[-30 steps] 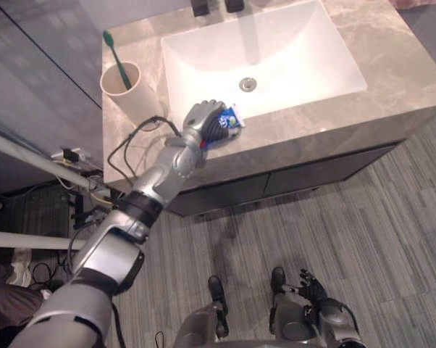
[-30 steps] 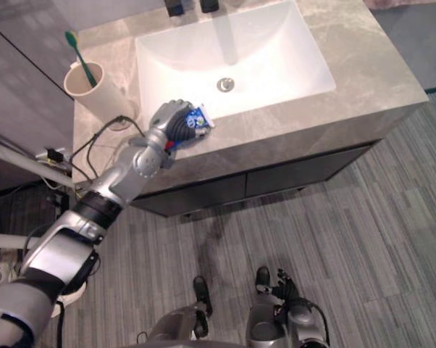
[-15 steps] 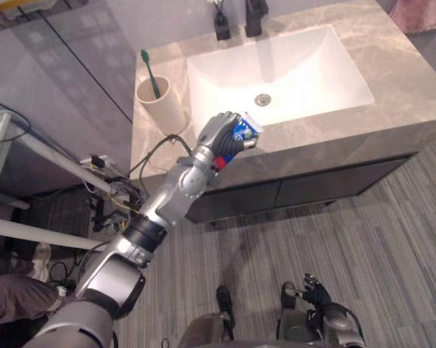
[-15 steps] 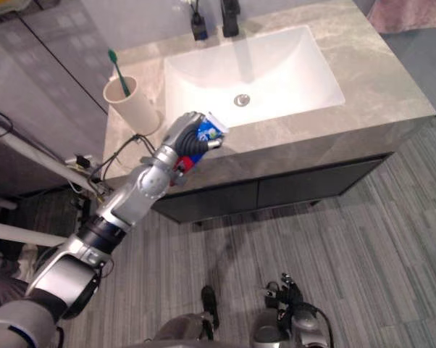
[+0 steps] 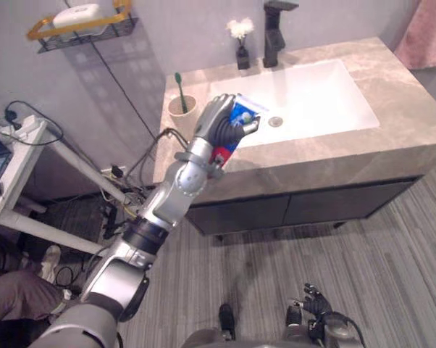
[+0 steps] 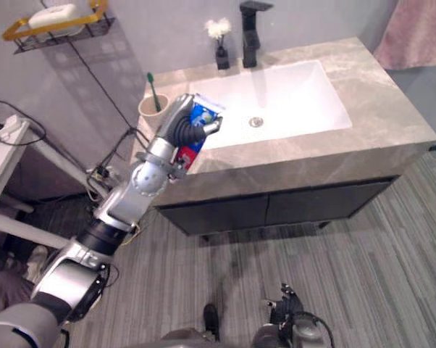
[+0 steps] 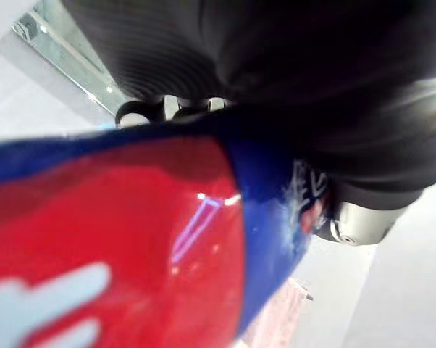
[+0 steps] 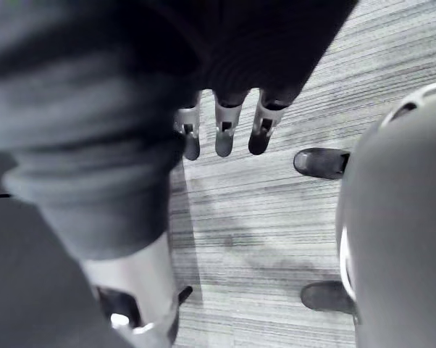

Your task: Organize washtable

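My left hand (image 5: 216, 119) is raised over the left end of the grey stone washtable (image 5: 392, 138), its fingers curled round a blue and red toothpaste tube (image 5: 241, 116). The tube's red end (image 7: 131, 239) shows very close in the left wrist view. Just left of the hand a beige cup (image 5: 182, 110) stands on the counter with a green toothbrush (image 5: 179, 81) in it. My right hand (image 5: 316, 299) hangs low over the floor, its fingers (image 8: 221, 130) straight and holding nothing.
A white sink basin (image 5: 312, 94) is set into the counter, with a black faucet (image 5: 276, 22) and a small vase of white flowers (image 5: 241, 43) behind it. A yellow-rimmed wall shelf (image 5: 80, 18) holds a white soap. A white side table (image 5: 8, 167) stands at the left.
The whole view has shifted as the camera moved. My left hand has lifted the tube from the counter's front edge and now holds it higher, closer to the cup.
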{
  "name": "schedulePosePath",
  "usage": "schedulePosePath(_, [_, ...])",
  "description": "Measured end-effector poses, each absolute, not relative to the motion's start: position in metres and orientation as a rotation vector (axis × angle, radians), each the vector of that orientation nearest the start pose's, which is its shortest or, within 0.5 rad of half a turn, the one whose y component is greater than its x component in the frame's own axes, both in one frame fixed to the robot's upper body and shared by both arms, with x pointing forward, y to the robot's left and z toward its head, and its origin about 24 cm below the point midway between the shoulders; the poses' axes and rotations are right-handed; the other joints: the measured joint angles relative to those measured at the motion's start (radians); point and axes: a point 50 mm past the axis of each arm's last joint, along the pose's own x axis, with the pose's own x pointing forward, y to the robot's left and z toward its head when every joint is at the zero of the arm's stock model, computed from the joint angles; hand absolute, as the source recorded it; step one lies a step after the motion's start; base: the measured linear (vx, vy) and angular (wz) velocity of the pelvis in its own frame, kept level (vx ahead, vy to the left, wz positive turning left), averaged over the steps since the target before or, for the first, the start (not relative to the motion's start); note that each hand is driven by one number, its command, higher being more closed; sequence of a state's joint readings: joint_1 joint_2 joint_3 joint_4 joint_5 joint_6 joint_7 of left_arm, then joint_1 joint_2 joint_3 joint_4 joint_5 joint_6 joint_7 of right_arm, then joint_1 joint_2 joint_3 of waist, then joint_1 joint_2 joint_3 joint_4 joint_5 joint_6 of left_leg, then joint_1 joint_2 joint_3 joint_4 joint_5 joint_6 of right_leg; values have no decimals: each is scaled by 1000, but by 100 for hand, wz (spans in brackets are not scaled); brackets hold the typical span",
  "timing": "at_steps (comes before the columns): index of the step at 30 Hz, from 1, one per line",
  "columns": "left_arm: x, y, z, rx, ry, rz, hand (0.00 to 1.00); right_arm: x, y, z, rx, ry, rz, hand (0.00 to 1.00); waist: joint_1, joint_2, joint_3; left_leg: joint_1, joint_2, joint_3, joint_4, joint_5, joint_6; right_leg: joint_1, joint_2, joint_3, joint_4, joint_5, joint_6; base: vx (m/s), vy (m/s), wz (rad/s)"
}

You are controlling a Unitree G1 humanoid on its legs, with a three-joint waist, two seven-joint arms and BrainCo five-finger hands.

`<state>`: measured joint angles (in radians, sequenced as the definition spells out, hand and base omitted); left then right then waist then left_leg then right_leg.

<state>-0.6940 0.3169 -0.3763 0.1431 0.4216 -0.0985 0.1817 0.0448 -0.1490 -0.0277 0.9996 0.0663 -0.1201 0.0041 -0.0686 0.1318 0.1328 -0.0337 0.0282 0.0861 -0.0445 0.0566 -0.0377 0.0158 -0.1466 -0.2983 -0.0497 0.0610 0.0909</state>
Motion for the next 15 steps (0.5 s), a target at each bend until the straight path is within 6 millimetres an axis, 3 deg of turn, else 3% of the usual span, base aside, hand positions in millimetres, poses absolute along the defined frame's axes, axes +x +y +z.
schedulePosePath(5, [328,87,192,769,-711,-157,100,126,-210,-146,-67,934,-128,0,1,-9,-17,26,-2,-7,-42,20,-4,12,-5,-8,-4,0,0,-11,7,5])
schedulePosePath(10, [327,93,200,722,-733,-111,100,122,-209,-147,-65,948,-128,0,2,-21,-34,34,-9,-29,-47,25,-2,32,-11,-32,-7,-3,5,-2,6,13])
schedulePosePath(15, [331,120,214,596,-735,36,100,119,-207,-149,-79,957,-110,0,5,-38,-49,39,-11,-31,-47,30,4,40,-12,-35,-11,-3,5,1,0,1])
